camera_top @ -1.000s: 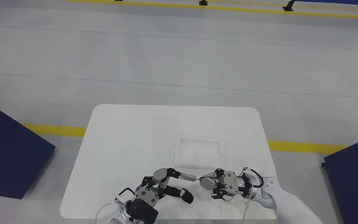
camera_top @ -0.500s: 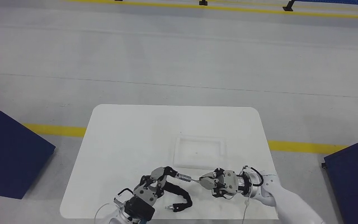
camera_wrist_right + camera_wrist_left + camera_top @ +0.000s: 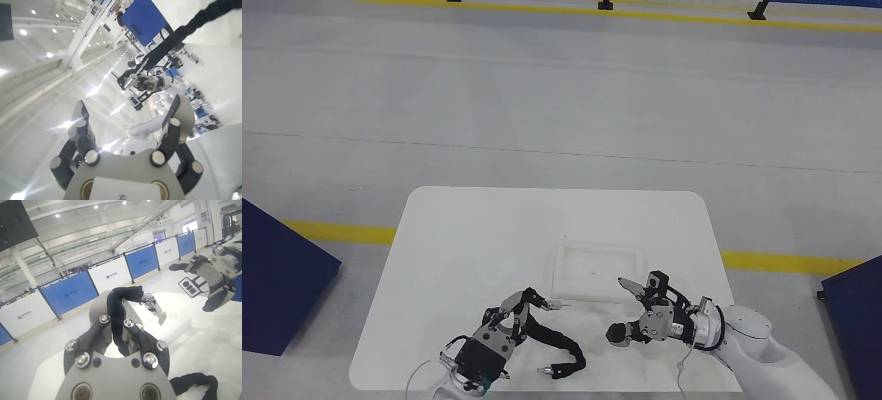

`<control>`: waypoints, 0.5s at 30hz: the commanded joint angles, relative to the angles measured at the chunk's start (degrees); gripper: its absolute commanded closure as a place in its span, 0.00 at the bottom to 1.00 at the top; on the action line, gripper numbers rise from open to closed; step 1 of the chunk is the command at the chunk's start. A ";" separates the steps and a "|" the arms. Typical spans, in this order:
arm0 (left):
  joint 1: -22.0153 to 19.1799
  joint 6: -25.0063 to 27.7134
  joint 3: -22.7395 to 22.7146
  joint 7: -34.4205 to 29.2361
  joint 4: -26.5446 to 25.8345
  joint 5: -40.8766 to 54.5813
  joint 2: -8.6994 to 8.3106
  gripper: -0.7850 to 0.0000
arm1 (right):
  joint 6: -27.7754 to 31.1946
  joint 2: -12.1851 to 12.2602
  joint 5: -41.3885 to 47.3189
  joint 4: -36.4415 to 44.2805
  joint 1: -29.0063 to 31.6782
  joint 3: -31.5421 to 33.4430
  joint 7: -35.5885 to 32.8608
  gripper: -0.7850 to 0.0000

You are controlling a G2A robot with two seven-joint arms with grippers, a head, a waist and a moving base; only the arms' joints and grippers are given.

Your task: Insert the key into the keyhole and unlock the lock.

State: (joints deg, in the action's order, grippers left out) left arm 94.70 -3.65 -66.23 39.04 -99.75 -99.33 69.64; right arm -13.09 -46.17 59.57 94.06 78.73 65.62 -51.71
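My left gripper (image 3: 531,304) (image 3: 122,298) is shut on the black cable lock (image 3: 560,345) just behind its metal cylinder (image 3: 152,306). A pale key head (image 3: 162,318) sticks out of the cylinder's end. The cable (image 3: 194,381) loops down onto the table, and its free end (image 3: 542,372) lies loose near the front edge. My right gripper (image 3: 624,311) (image 3: 192,287) (image 3: 130,111) stands open and empty a short way to the right of the cylinder (image 3: 130,81), facing it.
A shallow white tray (image 3: 597,268) sits on the white table (image 3: 462,260) just beyond both grippers. The table's front edge is close behind the arms. Blue and white barrier panels (image 3: 141,260) stand far off in the room.
The cable's far end came free and dropped onto the table. My right gripper then opened, let go at the cylinder's tip and drew back to the right. The left gripper kept its hold.
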 commanded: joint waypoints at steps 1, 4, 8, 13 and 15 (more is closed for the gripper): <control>0.04 0.16 -0.02 -0.32 0.13 1.15 0.07 1.00 | 6.67 0.12 -3.75 0.50 1.04 1.26 -0.68 0.00; 0.17 0.06 -0.20 -1.37 0.21 3.77 0.23 1.00 | 13.56 0.15 -6.65 0.88 2.58 2.85 -1.37 0.00; 0.22 0.32 -0.69 -4.27 -1.56 6.25 0.36 1.00 | 18.47 -0.02 -7.49 0.79 3.92 3.62 -2.29 0.00; -1.80 2.63 -4.57 -8.18 -4.69 2.56 -0.26 1.00 | 18.47 -0.02 -7.49 0.79 3.92 3.62 -2.29 0.00; -3.97 4.96 -6.84 -9.99 -6.48 1.53 -0.58 1.00 | 18.47 -0.02 -7.49 0.79 3.92 3.62 -2.29 0.00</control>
State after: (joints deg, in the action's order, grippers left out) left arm 91.93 0.01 -71.86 29.99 -105.31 -97.32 69.21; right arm 5.37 -46.18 52.09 94.85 82.64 69.24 -54.01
